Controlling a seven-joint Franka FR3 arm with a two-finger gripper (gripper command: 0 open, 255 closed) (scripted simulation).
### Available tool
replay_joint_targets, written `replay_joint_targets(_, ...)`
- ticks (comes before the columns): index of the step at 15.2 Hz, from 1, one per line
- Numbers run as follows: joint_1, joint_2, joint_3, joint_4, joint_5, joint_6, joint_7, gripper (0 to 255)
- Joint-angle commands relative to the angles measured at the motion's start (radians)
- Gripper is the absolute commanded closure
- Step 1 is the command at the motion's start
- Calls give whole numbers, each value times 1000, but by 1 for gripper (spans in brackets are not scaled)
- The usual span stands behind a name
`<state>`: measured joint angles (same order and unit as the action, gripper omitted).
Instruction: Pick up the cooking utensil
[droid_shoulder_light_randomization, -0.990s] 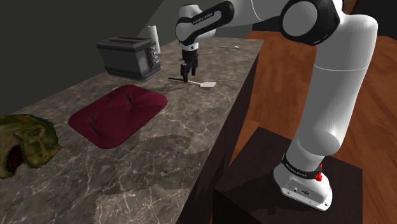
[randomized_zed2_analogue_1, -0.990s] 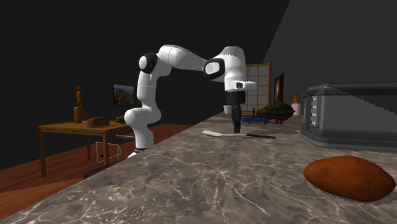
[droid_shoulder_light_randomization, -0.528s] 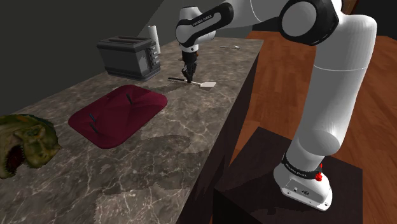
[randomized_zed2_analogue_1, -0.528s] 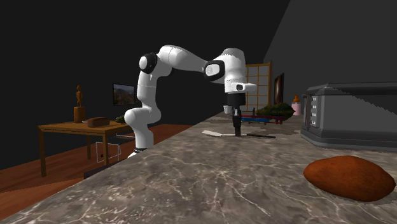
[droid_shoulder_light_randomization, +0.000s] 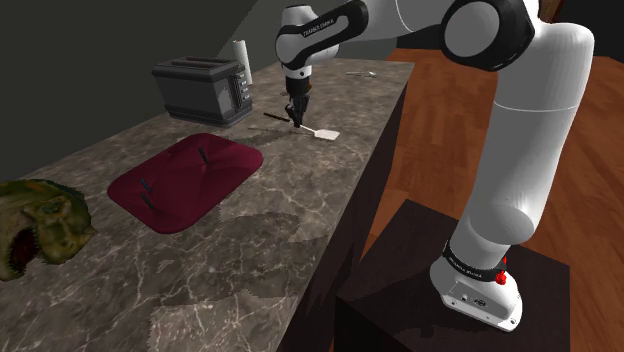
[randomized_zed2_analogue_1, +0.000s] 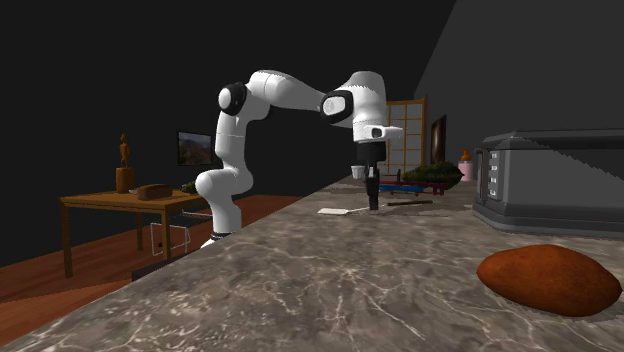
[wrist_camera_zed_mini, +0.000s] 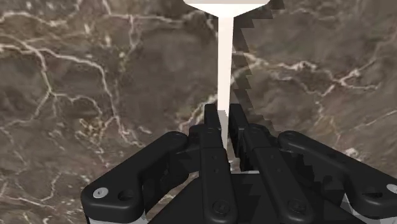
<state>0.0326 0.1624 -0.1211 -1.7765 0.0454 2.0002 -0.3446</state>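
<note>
Clamping the spatula (wrist_camera_zed_mini: 223, 63) on its thin pale shaft, the pincer (wrist_camera_zed_mini: 224, 116) has one black finger pressed against each side. The flat white blade runs out ahead of the fingertips. The dark handle sticks out the other way, toward the toaster (droid_shoulder_light_randomization: 200, 90). The spatula's shadow on the worktop (wrist_camera_zed_mini: 89, 89) falls offset beside the shaft, so I judge the tool just clear of the surface.

Risks from here:
- The grip is on a narrow, smooth-looking shaft, likely off the balance point. The tool could pivot between the fingers and the blade droop.
- The blade hangs low. A sideways move before a proper rise could catch it on the stone and twist it out.
- The toaster stands near the pincer on the handle side, apart from it. A swing that way could knock the handle end.

Shapes and surfaces:
- Spatula: a slender straight shaft flaring into a broad flat blade, with a dark rod-like handle.
- Worktop: dark brown marbled stone with pale branching veins and a slight sheen.
- Toaster: boxy and grey, with slots on top.
- Dark red pad (droid_shoulder_light_randomization: 185, 178): rounded corners, soft-looking, well apart from the pincer further down the worktop.
</note>
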Motion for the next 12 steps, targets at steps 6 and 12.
replay_joint_targets(6, -1, -12, -1, 78, -3, -89, 2, 255)
replay_joint_targets(12, -2, -14, -2, 155, -4, -169, 4, 255)
